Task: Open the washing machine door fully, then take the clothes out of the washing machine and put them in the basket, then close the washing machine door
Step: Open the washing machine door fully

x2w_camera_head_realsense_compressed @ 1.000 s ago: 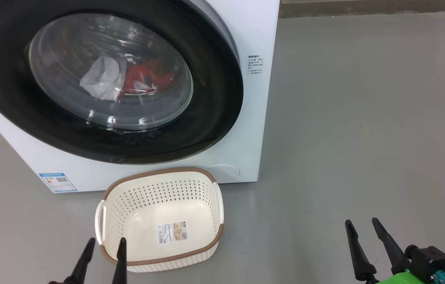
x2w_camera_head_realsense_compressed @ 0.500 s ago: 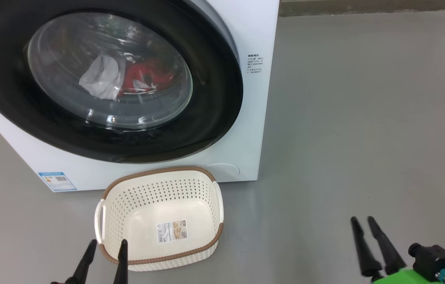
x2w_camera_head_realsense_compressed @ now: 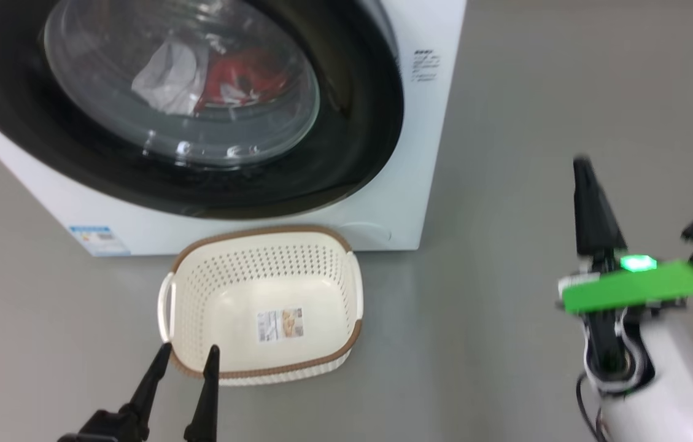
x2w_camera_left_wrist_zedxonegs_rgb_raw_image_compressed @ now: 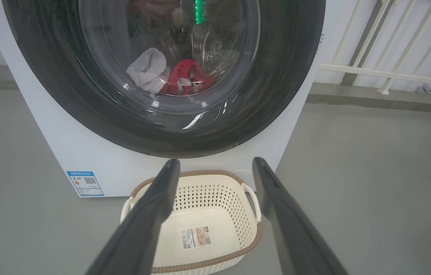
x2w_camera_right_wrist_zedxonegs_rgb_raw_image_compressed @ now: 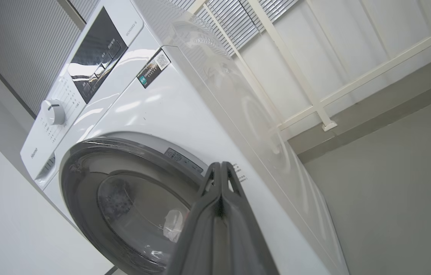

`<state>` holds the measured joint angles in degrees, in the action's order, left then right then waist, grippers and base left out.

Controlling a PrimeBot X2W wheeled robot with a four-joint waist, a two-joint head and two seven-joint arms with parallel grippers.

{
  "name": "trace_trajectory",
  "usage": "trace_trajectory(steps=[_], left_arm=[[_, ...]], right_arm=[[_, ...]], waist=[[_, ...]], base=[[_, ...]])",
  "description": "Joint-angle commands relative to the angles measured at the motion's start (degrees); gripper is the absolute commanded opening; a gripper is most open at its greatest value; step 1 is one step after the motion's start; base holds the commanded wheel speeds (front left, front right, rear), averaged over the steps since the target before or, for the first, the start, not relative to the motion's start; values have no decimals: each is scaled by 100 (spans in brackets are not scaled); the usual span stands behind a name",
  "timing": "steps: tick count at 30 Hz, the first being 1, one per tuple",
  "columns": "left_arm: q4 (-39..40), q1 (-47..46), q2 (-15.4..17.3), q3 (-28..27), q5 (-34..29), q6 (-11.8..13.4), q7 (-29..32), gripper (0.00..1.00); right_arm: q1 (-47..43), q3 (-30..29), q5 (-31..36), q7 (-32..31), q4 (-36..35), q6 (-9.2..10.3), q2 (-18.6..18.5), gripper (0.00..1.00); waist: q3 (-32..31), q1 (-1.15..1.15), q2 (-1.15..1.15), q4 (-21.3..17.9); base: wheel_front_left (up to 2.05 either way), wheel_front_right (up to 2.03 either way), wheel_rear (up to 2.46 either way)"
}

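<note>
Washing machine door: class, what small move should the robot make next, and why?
Probably bring the right gripper, shut with nothing in it, to the right edge of the washing machine door. The door looks closed, the clothes lie behind its glass, and the basket is empty.

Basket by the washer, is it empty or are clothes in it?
Empty: the basket holds just its paper label; the clothes sit behind the washing machine door.
</note>
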<state>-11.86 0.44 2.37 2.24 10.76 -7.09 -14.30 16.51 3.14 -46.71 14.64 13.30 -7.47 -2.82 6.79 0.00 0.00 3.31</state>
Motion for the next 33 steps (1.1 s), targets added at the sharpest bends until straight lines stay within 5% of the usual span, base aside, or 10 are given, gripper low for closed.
trace_trajectory(steps=[1, 15, 22, 33], left_arm=[[139, -270, 51, -146, 54, -22, -70, 100], [37, -859, 51, 231, 345, -38, -70, 100], [-22, -1193, 51, 459, 551, -39, -70, 100], [-75, -1402, 51, 666, 715, -39, -70, 100]], right_arm=[[501, 244, -378, 36, -172, -2, -91, 0], [2468, 1083, -2957, -446, 188, -2, -1100, 0], [3391, 1279, -4173, -1814, 461, -2, -1492, 0], [4425, 1316, -4913, -3365, 1147, -2, -1617, 0]], waist=[[335, 0, 0, 291], [1248, 0, 0, 874], [1673, 0, 0, 1104], [1994, 0, 0, 1283]], base=[[0, 0, 0], [0, 0, 0], [0, 0, 0], [0, 0, 0]])
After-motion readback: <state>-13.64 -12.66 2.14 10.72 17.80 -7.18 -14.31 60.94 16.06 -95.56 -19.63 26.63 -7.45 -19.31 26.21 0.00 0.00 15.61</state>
